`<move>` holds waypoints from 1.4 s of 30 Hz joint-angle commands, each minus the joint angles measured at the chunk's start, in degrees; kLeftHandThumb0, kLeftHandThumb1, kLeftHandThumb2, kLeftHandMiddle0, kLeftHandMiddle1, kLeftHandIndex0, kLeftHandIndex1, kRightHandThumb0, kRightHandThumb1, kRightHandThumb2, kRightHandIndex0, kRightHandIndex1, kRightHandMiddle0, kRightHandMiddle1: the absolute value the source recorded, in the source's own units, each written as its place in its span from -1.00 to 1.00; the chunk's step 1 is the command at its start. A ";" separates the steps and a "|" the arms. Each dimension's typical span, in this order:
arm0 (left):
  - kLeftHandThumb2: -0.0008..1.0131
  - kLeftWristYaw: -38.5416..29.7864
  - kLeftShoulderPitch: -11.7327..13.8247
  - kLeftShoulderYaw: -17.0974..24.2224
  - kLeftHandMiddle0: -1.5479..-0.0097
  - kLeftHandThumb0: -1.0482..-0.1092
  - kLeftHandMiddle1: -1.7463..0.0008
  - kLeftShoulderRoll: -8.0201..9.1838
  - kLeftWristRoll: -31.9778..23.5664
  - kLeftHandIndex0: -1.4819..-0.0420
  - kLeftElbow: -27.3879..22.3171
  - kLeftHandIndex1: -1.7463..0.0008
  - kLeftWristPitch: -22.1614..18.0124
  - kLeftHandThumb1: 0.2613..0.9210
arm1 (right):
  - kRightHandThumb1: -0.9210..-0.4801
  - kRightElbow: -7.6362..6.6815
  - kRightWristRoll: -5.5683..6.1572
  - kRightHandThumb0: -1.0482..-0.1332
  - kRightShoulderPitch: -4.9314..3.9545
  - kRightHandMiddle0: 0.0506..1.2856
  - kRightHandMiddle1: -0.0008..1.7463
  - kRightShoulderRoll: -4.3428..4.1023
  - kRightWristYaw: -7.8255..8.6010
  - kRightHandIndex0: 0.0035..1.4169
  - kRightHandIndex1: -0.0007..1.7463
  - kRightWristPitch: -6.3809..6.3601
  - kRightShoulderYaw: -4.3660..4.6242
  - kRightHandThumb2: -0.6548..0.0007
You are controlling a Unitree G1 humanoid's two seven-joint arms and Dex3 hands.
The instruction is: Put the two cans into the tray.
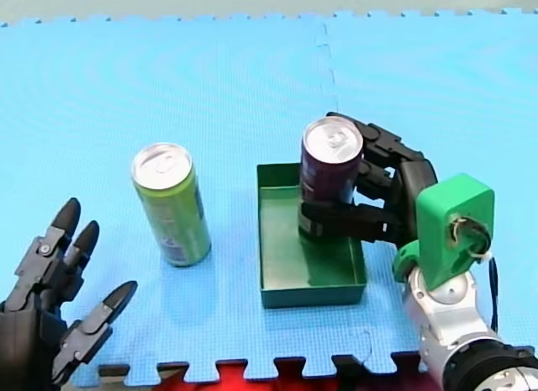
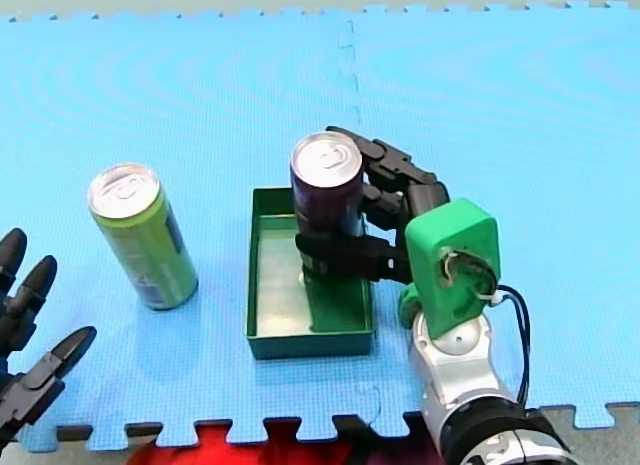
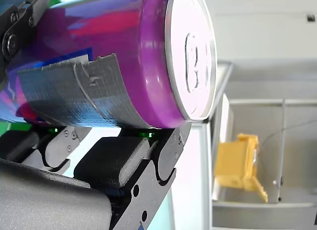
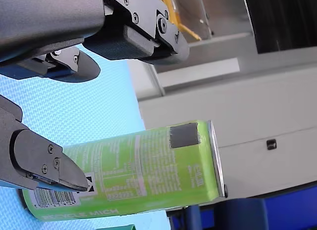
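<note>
The purple can (image 1: 329,174) is upright in the grasp of my right robot hand (image 1: 380,196), over the far right part of the green tray (image 1: 309,295). Its lower end is down between the tray walls, but I cannot tell if it touches the tray floor, because my thumb (image 1: 343,219) crosses in front of it. The other fingers (image 1: 374,144) wrap around the far and right side of the can, so the can is clenched from both sides. The first wrist view shows the same grasp from close by: the dark finger pads (image 3: 116,161) press on the can's side, and a strip of grey tape (image 3: 74,96) is stuck around its body. My right forearm comes in from the near right corner, with a green housing (image 1: 454,224) at the wrist, and the hand stands just to the right of the tray. The green can (image 1: 172,208) stands upright on the blue foam mat (image 1: 168,88), left of the tray and apart from it. My left robot hand (image 1: 52,309) is released and holds nothing, at the near left corner of the mat, apart from the green can.
</note>
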 commanded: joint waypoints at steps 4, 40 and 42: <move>-1.00 -0.27 -0.29 0.28 0.44 -0.89 1.00 0.43 -0.49 0.53 0.33 1.00 -0.43 0.65 | -0.09 0.12 0.12 0.47 -0.39 0.81 -1.00 0.00 -0.31 0.86 -1.00 0.37 -0.07 1.00; -1.00 -1.55 0.81 0.18 0.46 -0.88 1.00 0.47 -1.34 0.53 -2.25 1.00 0.31 0.62 | -0.09 0.59 1.30 0.48 0.72 0.81 -1.00 0.91 1.78 0.86 -1.00 0.17 -1.41 1.00; -1.00 -1.56 0.86 0.18 0.46 -0.88 1.00 0.48 -1.34 0.53 -2.30 1.00 0.33 0.62 | -0.09 0.60 1.29 0.48 0.77 0.81 -1.00 0.92 1.83 0.86 -1.00 0.18 -1.40 1.00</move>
